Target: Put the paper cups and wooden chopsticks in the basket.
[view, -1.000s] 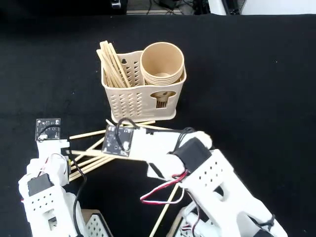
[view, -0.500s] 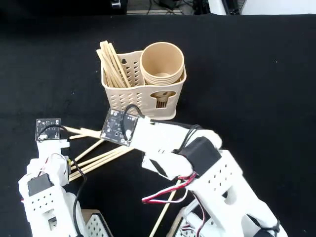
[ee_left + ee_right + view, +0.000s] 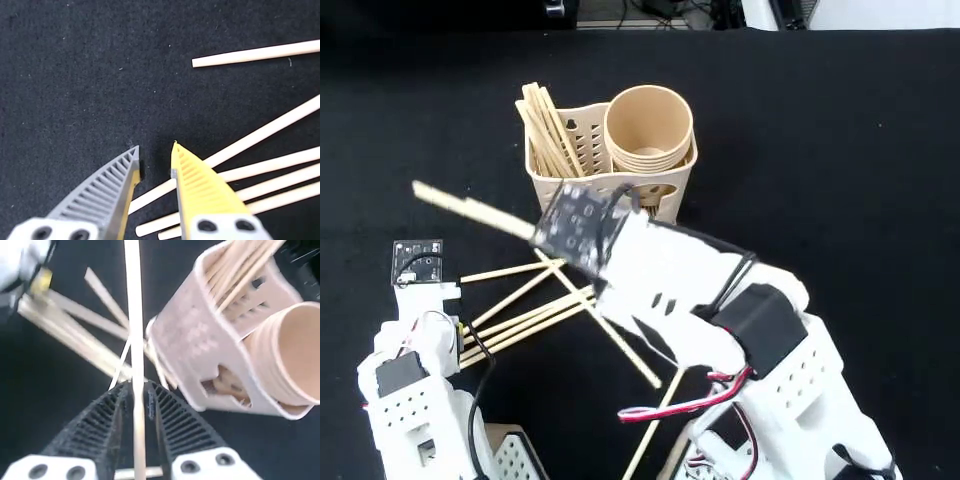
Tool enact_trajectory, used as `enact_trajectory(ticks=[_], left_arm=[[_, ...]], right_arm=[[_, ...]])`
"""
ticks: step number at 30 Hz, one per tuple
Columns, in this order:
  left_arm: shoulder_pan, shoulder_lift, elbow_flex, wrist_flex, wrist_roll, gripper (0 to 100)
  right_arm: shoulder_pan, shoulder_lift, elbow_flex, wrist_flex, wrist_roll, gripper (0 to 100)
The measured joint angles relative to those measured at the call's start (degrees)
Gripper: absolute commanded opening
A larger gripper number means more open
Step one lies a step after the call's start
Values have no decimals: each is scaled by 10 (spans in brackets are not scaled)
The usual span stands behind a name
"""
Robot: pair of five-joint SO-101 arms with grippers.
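**Two chopsticks in the air, basket compartment next**

We judge the step in hand to be dropping the lifted pale wooden chopsticks (image 3: 132,315) into the beige perforated plastic basket (image 3: 610,200). To do it well, we need to tip the sticks much nearer upright. We then bring their lower ends over the compartment that holds the bundle of stored wooden chopsticks (image 3: 548,125), not over the stack of tan paper cups (image 3: 648,125) beside it. We let go only when the tips are below the rim. The sticks are long and held slanted above the black cloth table (image 3: 840,150), so a swing could knock the light basket.

The right gripper (image 3: 136,385) has its black ribbed jaws closed narrowly on the sticks, which run straight between them, with the basket just beside. The left gripper (image 3: 156,150) hangs low over the cloth with its grey and yellow jaws a little apart, gripping nothing. The ends of the loose wooden chopsticks (image 3: 520,320) lie under its yellow jaw.
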Motion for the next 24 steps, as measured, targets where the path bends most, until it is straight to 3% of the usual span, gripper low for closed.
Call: enact_trajectory(ticks=[11, 15, 20, 24], left_arm=[[0, 0, 0, 0, 0, 116], [0, 0, 0, 0, 0, 116], [0, 0, 0, 0, 0, 116], [0, 0, 0, 0, 0, 116]], right_arm=[[0, 0, 22, -185, -103, 13], [0, 0, 74, -324, -154, 13], [5, 0, 194, -532, -164, 12], [33, 0, 210, -550, -167, 12]])
